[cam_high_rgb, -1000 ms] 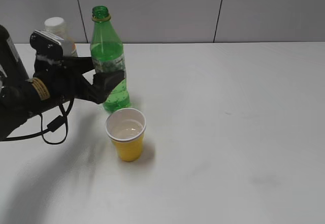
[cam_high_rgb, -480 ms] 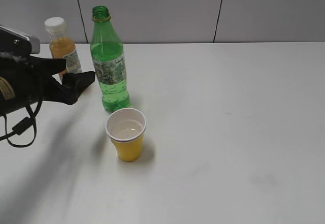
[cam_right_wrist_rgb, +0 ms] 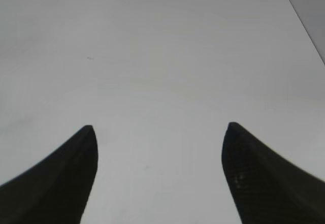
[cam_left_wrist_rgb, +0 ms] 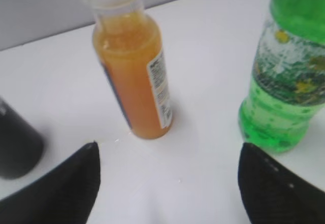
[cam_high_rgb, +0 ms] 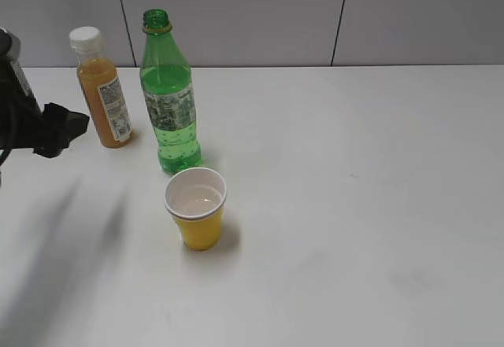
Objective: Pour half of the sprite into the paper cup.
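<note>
left tool (cam_left_wrist_rgb: 167,155) spread, empty, left of sprite (cam_high_rgb: 169,103) | right tool (cam_right_wrist_rgb: 158,127) spread over bare table (cam_right_wrist_rgb: 162,56)

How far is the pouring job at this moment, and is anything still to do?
Pouring looks done: the paper cup holds some clear liquid, and the uncapped sprite bottle stands upright on the table behind it, partly emptied. Whether exactly half went over cannot be told. Nothing is in hand: the left gripper is open, away from the bottle, and the right gripper is open over bare table.
</note>
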Available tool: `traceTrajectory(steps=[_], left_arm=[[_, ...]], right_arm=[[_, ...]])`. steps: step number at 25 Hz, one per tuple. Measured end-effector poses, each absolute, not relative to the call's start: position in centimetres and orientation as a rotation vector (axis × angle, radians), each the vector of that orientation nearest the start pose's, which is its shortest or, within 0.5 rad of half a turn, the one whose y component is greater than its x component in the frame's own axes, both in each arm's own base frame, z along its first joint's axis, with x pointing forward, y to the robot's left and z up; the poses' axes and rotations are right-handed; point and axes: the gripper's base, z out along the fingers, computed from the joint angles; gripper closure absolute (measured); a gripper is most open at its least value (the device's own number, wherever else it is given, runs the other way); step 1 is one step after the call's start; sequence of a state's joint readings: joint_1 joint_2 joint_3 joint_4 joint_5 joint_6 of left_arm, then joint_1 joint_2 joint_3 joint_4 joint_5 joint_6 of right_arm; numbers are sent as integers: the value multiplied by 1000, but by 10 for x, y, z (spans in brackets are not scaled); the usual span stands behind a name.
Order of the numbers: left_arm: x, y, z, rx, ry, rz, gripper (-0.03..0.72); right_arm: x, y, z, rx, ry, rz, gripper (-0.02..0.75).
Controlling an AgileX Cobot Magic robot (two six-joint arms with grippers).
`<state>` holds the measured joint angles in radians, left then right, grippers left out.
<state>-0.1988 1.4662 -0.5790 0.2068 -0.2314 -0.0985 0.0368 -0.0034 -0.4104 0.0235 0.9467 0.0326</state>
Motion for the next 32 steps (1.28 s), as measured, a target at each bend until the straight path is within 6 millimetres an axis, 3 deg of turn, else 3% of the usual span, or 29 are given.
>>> traceTrajectory(steps=[11,16,19,24,32], left_arm=[[282,-45,254,235,2520,39,64],[273,-29,254,99,2685,-8,73],[266,-21,253,139,2770,-53,77],[245,-20,268,219,2721,-71,92],[182,-18,268,216,2652,-104,97]], right_arm=[[9,2,261,-3,2017,72,164],[9,2,261,-3,2017,72,164],[9,2,261,-3,2017,72,164],[9,2,261,-3,2017,72,164],[9,2,261,-3,2017,72,164]])
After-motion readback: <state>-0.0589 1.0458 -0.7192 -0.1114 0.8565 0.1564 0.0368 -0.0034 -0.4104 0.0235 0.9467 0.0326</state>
